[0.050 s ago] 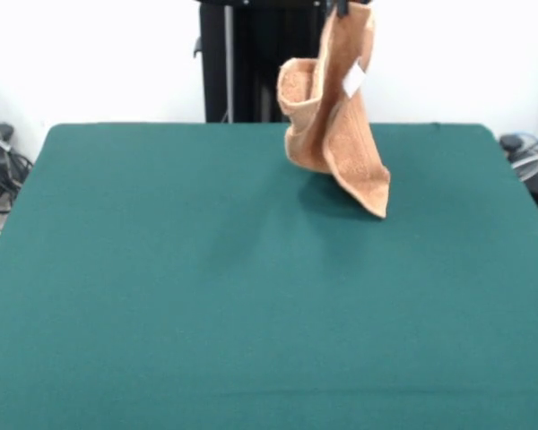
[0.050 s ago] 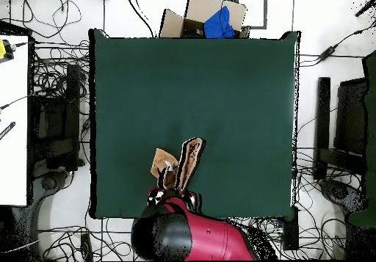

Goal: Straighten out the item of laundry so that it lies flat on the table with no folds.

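Observation:
The item of laundry [image 1: 341,134], a peach-orange towel, hangs bunched and twisted from its top corner near the far edge of the table [image 1: 206,287]. Its white tag [image 1: 354,79] faces outward. One pointed corner dangles low over the green cloth; I cannot tell whether it touches. Only the dark tips of my gripper [image 1: 341,7] show at the top edge, shut on the towel's upper end. From above, the towel [image 2: 180,164] appears as narrow upright folds just beyond the red arm [image 2: 194,237], close to the table's [image 2: 220,90] bottom edge.
The black pedestal [image 1: 242,63] stands right behind the hanging towel. A cardboard box with a blue item [image 2: 209,17] sits past the table's opposite edge. Cables and black equipment [image 2: 55,127] line both sides, and a white desk [image 2: 13,112] stands at the left.

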